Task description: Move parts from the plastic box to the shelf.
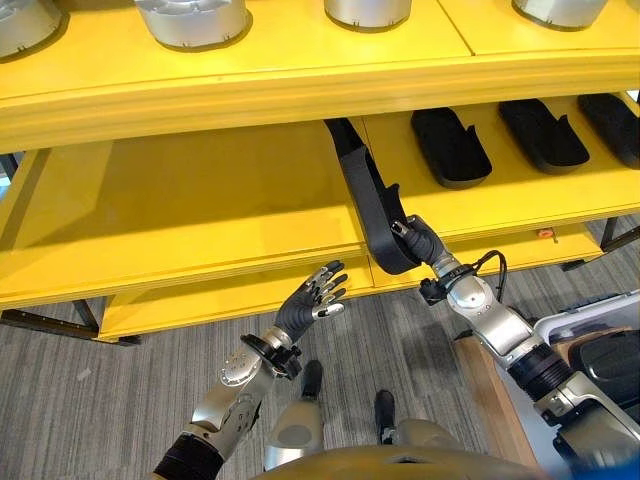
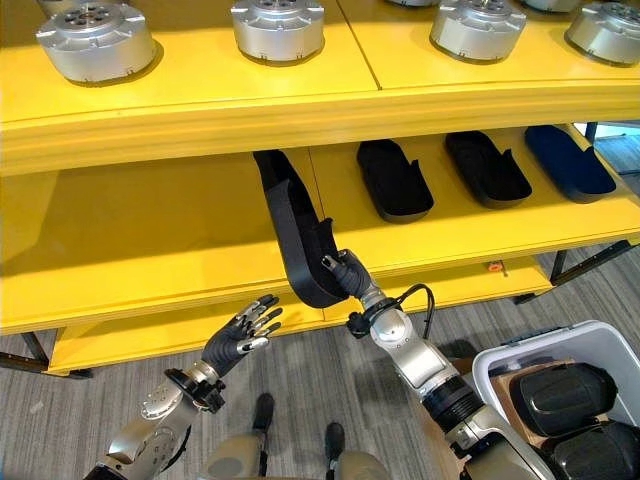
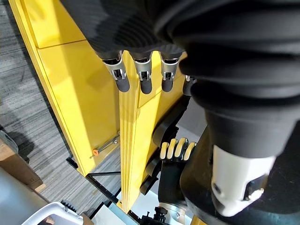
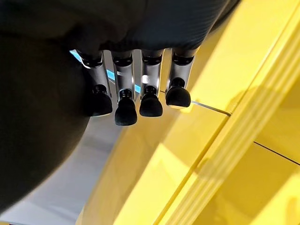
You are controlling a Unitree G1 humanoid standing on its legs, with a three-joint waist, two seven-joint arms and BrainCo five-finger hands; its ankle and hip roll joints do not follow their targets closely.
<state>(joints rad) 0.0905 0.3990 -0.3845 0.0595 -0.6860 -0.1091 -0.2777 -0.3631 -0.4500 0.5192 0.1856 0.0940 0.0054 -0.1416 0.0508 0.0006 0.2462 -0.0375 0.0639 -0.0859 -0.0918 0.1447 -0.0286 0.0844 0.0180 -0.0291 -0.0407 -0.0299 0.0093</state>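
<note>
A long black part (image 1: 365, 195) leans tilted over the front edge of the yellow middle shelf (image 1: 180, 210), its far end under the upper shelf. My right hand (image 2: 350, 272) is shut on its lower end, fingers (image 4: 126, 103) curled against the dark part (image 4: 33, 117). My left hand (image 1: 305, 305) hovers open just below the shelf's front edge, left of the part and apart from it, fingers (image 3: 140, 79) straight. At the lower right stands the white plastic box (image 2: 540, 350) with more black parts (image 2: 565, 395) inside.
Two black parts (image 2: 393, 178) (image 2: 487, 167) and a dark blue one (image 2: 568, 160) lie in a row on the right half of the middle shelf. Silver round parts (image 2: 95, 40) stand on the top shelf. A lower yellow shelf (image 1: 200, 300) juts out beneath.
</note>
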